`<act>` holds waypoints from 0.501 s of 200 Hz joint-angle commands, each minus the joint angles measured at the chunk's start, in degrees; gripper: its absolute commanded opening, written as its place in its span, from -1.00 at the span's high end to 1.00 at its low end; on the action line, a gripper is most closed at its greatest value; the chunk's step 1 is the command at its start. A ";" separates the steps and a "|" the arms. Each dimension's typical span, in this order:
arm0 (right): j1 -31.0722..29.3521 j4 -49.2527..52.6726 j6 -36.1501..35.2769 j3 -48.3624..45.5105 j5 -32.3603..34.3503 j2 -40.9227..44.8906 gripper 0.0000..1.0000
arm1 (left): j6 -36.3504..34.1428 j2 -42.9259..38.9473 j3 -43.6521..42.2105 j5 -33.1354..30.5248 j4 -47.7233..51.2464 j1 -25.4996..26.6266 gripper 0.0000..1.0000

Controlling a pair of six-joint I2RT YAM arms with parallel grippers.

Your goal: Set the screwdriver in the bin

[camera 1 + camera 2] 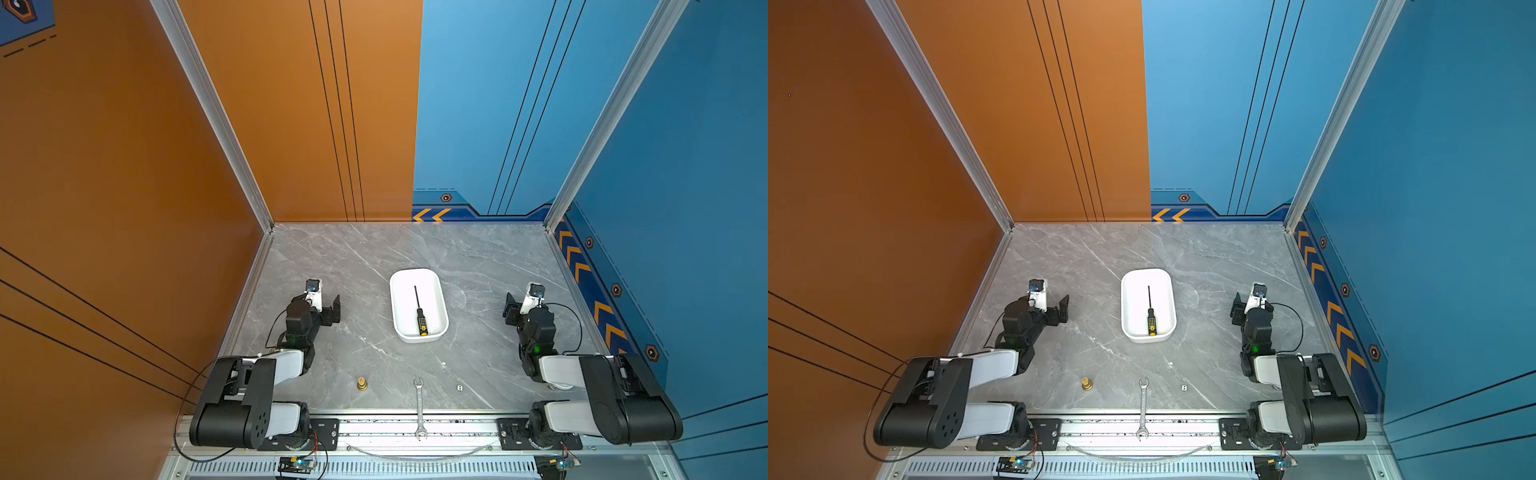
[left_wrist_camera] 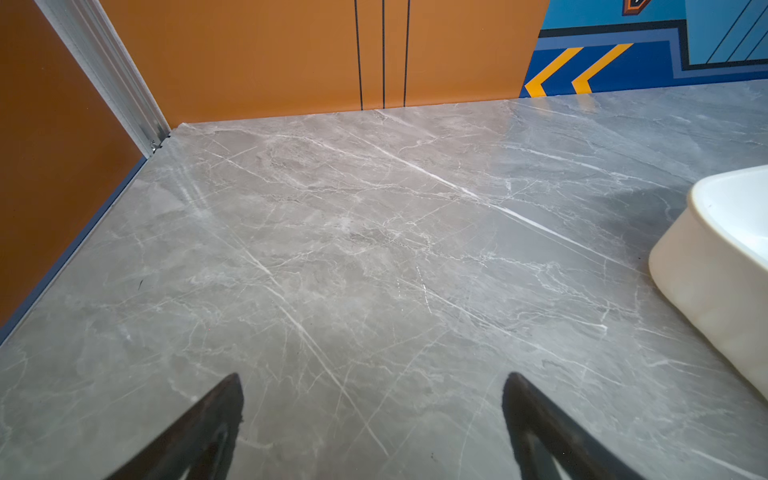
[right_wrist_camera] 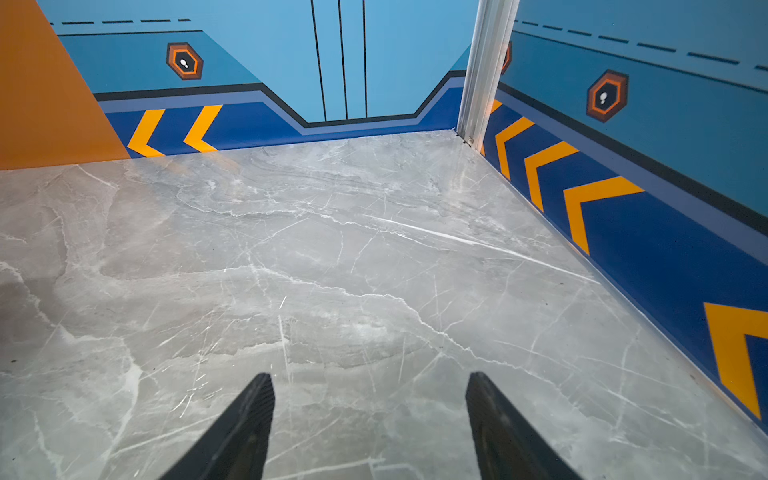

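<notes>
Grey marble tabletop (image 1: 332,257) — screwdriver (image 1: 419,313) lies inside the white bin (image 1: 419,337).

We read no text, numbers or brand names anywhere. Only graphic signs: yellow chevrons (image 3: 148,124) on the dark-blue wall band (image 3: 257,120), and orange-black hexagon badges (image 3: 184,61) with a white footprint-like mark on the blue wall. The screwdriver (image 1: 419,311) handle carries yellow dots; too small for us to read as markings.

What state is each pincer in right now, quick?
Left pincer: open, holding nothing.
Right pincer: open, holding nothing.
</notes>
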State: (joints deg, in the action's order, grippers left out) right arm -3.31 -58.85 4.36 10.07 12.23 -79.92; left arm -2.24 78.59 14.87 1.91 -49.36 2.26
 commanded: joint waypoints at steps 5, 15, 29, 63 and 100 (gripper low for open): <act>0.52 -9.73 -0.82 1.00 -0.98 -5.13 -0.43 | -2.49 6.08 1.12 1.99 -9.71 -0.49 -0.96; 0.50 -11.15 -0.88 1.09 -1.20 -6.80 -0.43 | -2.51 8.83 0.88 1.58 -12.54 -0.50 -0.96; 0.50 -12.27 -0.84 1.35 -1.31 -8.71 -0.43 | -2.13 11.65 0.86 1.15 -15.99 -0.64 -0.96; 0.83 -9.22 -0.78 3.29 -1.72 -9.29 -0.44 | -0.91 11.08 4.67 2.40 -7.88 -2.06 -0.96; 1.54 5.94 -0.47 10.72 -3.98 -8.68 -0.44 | 1.82 11.09 6.40 2.19 -4.61 -4.02 -0.96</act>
State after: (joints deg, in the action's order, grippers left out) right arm -2.44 -63.11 4.25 16.01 10.57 -89.17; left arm -2.09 89.69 20.67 3.25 -56.29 -0.99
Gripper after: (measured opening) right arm 0.717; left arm 0.979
